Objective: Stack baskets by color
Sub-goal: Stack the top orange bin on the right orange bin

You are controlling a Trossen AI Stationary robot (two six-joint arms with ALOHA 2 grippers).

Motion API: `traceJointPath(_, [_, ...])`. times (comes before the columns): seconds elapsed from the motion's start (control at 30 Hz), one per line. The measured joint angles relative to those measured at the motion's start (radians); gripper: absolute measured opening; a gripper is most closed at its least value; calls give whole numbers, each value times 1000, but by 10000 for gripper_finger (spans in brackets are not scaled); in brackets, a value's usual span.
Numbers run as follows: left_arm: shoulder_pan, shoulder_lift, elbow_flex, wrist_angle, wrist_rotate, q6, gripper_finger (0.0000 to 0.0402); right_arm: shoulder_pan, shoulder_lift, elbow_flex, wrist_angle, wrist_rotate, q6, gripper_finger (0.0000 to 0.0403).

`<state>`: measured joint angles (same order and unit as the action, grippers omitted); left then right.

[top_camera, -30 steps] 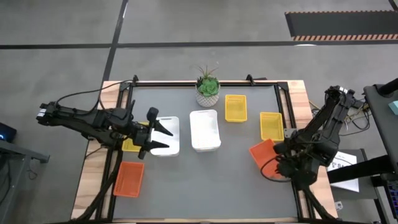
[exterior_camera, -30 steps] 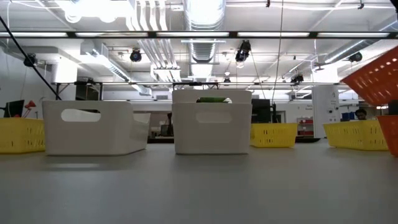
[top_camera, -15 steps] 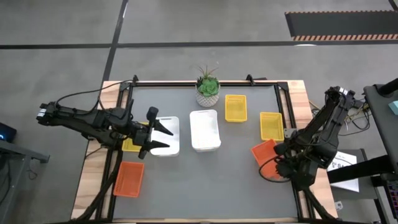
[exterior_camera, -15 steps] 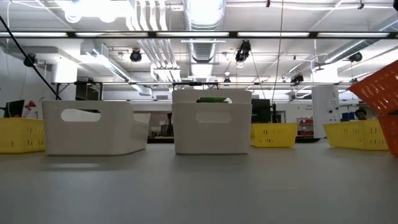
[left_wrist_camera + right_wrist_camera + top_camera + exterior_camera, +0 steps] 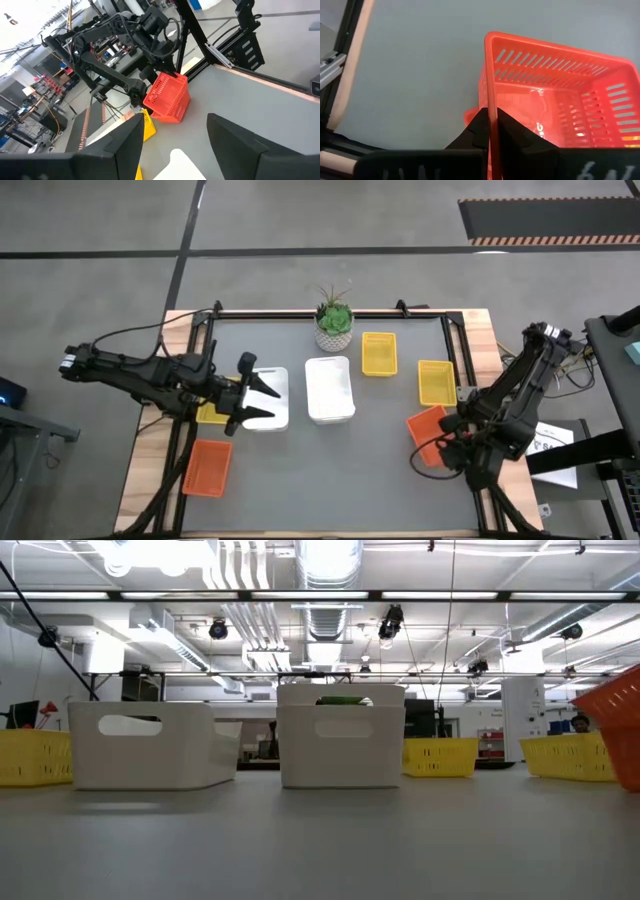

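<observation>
My right gripper (image 5: 447, 448) is shut on an orange basket (image 5: 428, 435) at the table's right side; the low view shows that basket (image 5: 615, 730) tilted at the picture's right edge. A second orange basket (image 5: 207, 467) lies near the left front. My left gripper (image 5: 264, 400) hangs open over the left of two white baskets (image 5: 272, 402), beside the other white one (image 5: 329, 388). Yellow baskets stand at the far right (image 5: 378, 353), at the right edge (image 5: 435, 382) and under my left arm (image 5: 210, 412). My right gripper pinches the rim of one side wall (image 5: 492, 112) of the orange basket, one finger (image 5: 479, 131) outside the wall and the other (image 5: 514, 132) inside. The fingers come steeply from above, across the wall. The basket is tilted low over the table; whether it touches I cannot tell.
A small potted green plant (image 5: 334, 323) stands at the far edge, behind the white baskets. A black frame rail (image 5: 460, 370) runs along the table's right side, close to my right arm. Bare grey table top (image 5: 330, 480) lies along the near middle.
My right gripper has gone down with the orange basket and a little toward the table's near edge. The basket has sunk closer to the table top and stays tilted in the hold.
</observation>
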<state>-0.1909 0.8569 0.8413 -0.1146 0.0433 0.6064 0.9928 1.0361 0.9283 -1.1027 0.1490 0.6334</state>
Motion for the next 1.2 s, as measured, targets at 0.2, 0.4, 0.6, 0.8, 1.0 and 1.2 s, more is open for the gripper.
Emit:
traceJointPath(0.2, [0, 7, 0, 7, -2, -1, 201, 0, 29, 0, 0, 1, 57, 9])
traceJointPath(0.4, [0, 7, 0, 35, -4, -1, 201, 0, 48, 0, 19, 3, 75, 9])
traceJointPath(0.6, [0, 7, 0, 38, -5, -1, 201, 0, 73, 0, 25, 8, 74, 9])
traceJointPath(0.8, [1, 7, 0, 40, -5, -1, 201, 0, 92, 0, 27, 69, 172, 9])
traceJointPath(1.0, [1, 7, 0, 43, -5, -1, 201, -1, 92, 0, 27, 93, 283, 9])
traceJointPath(1.2, [1, 7, 0, 50, -5, -1, 201, -1, 92, 0, 27, 107, 272, 9])
